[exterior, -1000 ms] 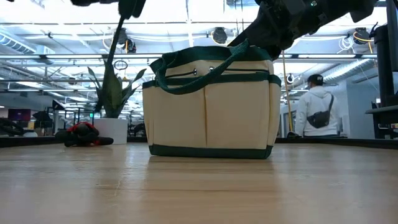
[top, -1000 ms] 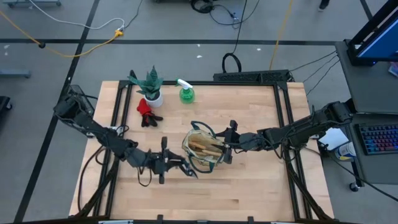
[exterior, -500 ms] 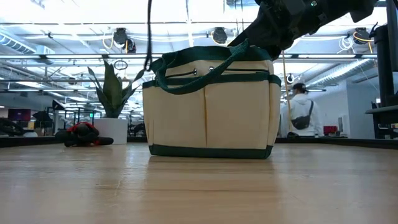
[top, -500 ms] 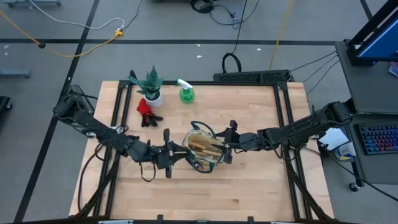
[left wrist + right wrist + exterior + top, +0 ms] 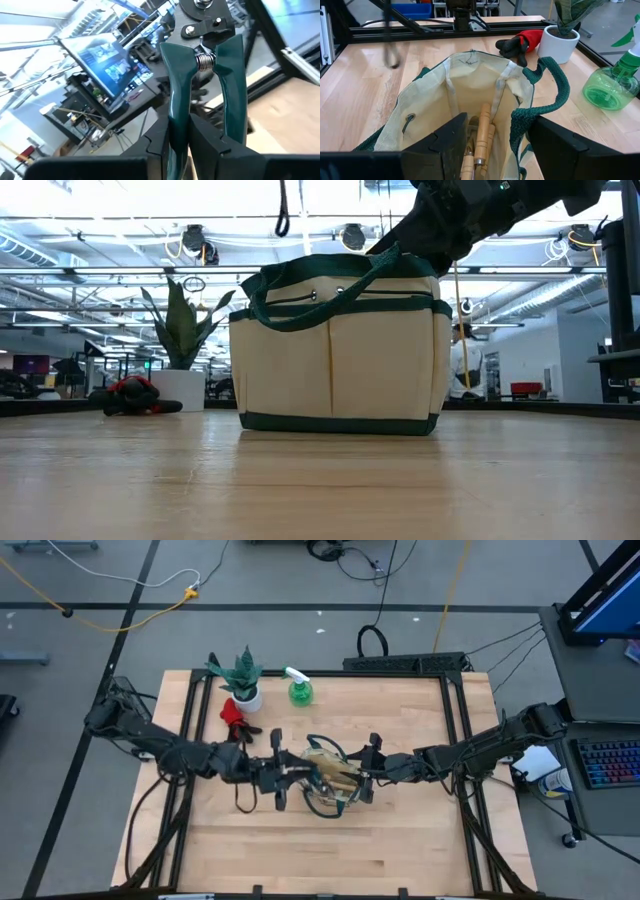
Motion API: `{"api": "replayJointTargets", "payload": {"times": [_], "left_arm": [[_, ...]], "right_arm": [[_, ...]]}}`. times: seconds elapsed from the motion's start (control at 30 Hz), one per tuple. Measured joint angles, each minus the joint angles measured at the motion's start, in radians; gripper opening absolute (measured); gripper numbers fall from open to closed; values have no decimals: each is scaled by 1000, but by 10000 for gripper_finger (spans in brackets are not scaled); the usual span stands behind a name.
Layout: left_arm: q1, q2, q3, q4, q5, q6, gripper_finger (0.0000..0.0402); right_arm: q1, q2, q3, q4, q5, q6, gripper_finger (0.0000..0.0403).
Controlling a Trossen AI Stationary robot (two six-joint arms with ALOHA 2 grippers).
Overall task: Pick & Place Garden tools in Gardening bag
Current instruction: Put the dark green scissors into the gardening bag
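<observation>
The beige gardening bag (image 5: 330, 785) stands mid-table on its base, with wooden-handled tools (image 5: 480, 135) inside. My left gripper's fingers are over the left part of the bag, level, shut on green-handled pruning shears (image 5: 230, 75). My right gripper (image 5: 366, 778) stands open over the bag's right rim (image 5: 520, 85), its fingers wide apart above the opening. I cannot tell whether it touches the bag. A red item (image 5: 236, 720) and a green spray bottle (image 5: 298, 691) rest on the table farther back. My left gripper pinches one green handle (image 5: 177, 117) of the shears between its two fingers. The other handle (image 5: 234, 95) passes outside one finger (image 5: 210, 142). The fingers lie along the handle, and the spring and pivot point away from them. The shears are lifted clear of the table.
A spiky plant in a white pot (image 5: 243, 680) stands at the back left, next to the red item. A dark cable loop (image 5: 240, 802) hangs below my left arm. Bare wood lies along the table's near side and to the right of the bag.
My left gripper has risen and moved toward the table's right and far side, bringing its fingers over the left part of the bag. It has carried the shears along and has turned somewhat on the way. The hanging cable has swung along with it.
</observation>
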Motion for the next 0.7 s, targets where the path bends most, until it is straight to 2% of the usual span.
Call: {"api": "replayJointTargets", "payload": {"times": [0.2,0.4,0.7], "left_arm": [[62,0,2,-7,4,-10,60],[103,0,2,-102,97,-69,60],[123,0,2,-225,77,-113,60]], "right_arm": [[0,0,0,-1,0,0,196],[0,0,0,-6,0,0,196],[0,0,0,-7,-1,-3,196]]}}
